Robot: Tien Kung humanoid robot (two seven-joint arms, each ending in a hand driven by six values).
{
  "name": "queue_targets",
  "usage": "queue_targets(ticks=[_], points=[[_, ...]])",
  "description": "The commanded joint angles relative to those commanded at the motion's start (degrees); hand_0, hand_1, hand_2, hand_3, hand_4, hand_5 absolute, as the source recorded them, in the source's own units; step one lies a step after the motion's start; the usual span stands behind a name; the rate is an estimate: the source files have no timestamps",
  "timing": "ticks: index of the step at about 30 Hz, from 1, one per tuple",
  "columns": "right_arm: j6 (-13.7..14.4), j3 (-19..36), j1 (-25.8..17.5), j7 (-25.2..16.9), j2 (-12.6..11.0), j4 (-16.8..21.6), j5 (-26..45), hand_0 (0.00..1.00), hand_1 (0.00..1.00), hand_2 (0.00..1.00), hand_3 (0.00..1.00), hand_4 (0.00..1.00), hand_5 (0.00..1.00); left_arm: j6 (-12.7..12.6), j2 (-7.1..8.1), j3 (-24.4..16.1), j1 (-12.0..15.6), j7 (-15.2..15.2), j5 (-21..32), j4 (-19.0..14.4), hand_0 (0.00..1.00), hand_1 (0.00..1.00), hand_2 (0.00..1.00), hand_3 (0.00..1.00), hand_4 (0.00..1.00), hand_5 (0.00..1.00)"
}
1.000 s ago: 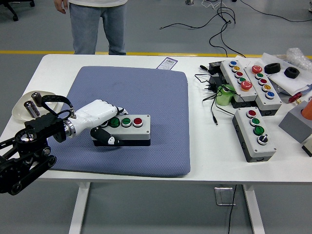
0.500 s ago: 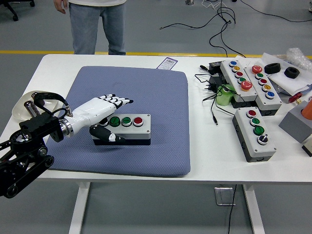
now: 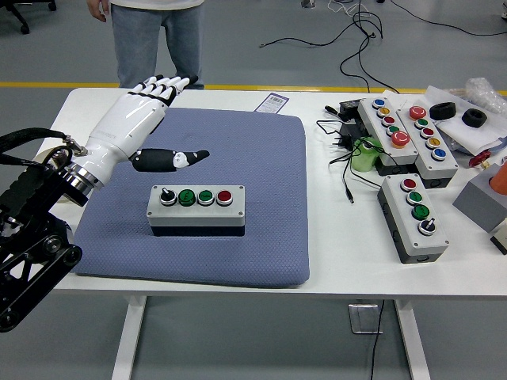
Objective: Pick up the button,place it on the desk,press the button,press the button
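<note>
A grey button box [image 3: 196,209] lies on the blue mat [image 3: 238,150], with a black knob, two green buttons and a red button in a row on top. My left hand [image 3: 146,115] is white with black fingertips. It is open, fingers spread, raised above the mat behind and left of the box, holding nothing. My right hand is out of view.
Several more button boxes [image 3: 413,215] lie at the right with cables [image 3: 348,150] and a green object [image 3: 367,154]. A white dish [image 3: 32,176] sits at the left edge under my left arm. A person [image 3: 157,36] stands at the far side.
My left hand let go of the button box, opened, and lifted up and back to the left. The box stays on the mat.
</note>
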State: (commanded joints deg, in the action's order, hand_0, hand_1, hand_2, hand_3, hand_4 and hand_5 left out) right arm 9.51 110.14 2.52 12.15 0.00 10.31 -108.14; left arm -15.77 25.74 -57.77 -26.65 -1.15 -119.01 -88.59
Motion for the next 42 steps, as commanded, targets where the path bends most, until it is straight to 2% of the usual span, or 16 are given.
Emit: queue_targets(ticks=[1,2,4,7,8,13,14,16,18,21,28,42], points=[[0.0,0.0,0.0,0.0,0.0,0.0,0.0,0.540,0.664,0.715,0.633,0.319,0.157,-0.8,0.16,-0.2,0.2,-1.1,-0.3,-1.1,0.304,0.412,0.420,0.923,0.780,0.696],[0.0,0.0,0.0,0.0,0.0,0.0,0.0,0.540,0.664,0.716,0.633,0.319,0.156,-0.9,0.29,-0.3,0.5,-1.9,-0.3,-2.1,0.002,0.002,0.002,0.740,0.757,0.764],[0.0,0.0,0.0,0.0,0.0,0.0,0.0,0.540,0.664,0.716,0.633,0.319,0.156,0.4,0.52,-0.7,1.0,-2.9,0.1,-3.6,0.002,0.002,0.002,0.740,0.757,0.764],[0.0,0.0,0.0,0.0,0.0,0.0,0.1,0.540,0.664,0.716,0.633,0.319,0.156,4.4,0.93,-1.2,2.0,-4.2,1.2,-5.9,0.002,0.002,0.002,0.740,0.757,0.764],[0.0,0.0,0.0,0.0,0.0,0.0,0.1,0.540,0.664,0.715,0.633,0.319,0.156,5.6,1.05,-1.2,2.2,-4.6,1.4,-6.4,0.002,0.002,0.002,0.678,0.733,0.958],[0.0,0.1,0.0,-0.1,0.0,0.0,-0.1,0.540,0.664,0.715,0.633,0.319,0.156,12.9,1.43,-1.3,3.9,-7.2,2.3,-9.0,0.002,0.002,0.002,0.678,0.733,0.958],[0.0,0.1,0.0,-0.1,0.0,0.0,-0.1,0.540,0.664,0.715,0.632,0.319,0.156,14.2,1.49,-1.3,4.2,-7.7,2.3,-9.3,0.002,0.002,0.002,0.678,0.718,0.998],[0.0,0.1,0.0,-0.1,0.0,0.0,0.1,0.540,0.664,0.715,0.632,0.319,0.156,17.2,1.63,-0.9,4.8,-8.5,2.5,-9.8,0.002,0.002,0.002,0.678,0.718,0.998],[0.0,0.1,0.0,-0.1,0.0,0.0,0.1,0.540,0.664,0.715,0.632,0.319,0.156,19.3,1.79,-0.3,5.0,-9.1,2.8,-10.1,0.002,0.002,0.002,0.678,0.718,0.998],[0.0,0.0,0.1,-0.1,0.0,0.0,0.2,0.539,0.664,0.714,0.632,0.319,0.156,21.1,1.91,1.3,5.0,-9.8,3.1,-9.9,0.002,0.002,0.002,0.680,0.697,0.998],[0.0,-0.4,0.1,0.0,0.0,0.0,0.5,0.540,0.663,0.715,0.633,0.319,0.156,22.4,1.29,4.5,4.5,-11.3,3.0,-7.7,0.002,0.002,0.002,0.680,0.664,0.998],[0.0,-0.7,0.1,0.0,0.0,0.0,0.7,0.540,0.664,0.714,0.633,0.319,0.156,21.6,0.67,6.5,3.4,-11.1,3.3,-4.9,0.002,0.002,0.002,0.684,0.639,0.998]])
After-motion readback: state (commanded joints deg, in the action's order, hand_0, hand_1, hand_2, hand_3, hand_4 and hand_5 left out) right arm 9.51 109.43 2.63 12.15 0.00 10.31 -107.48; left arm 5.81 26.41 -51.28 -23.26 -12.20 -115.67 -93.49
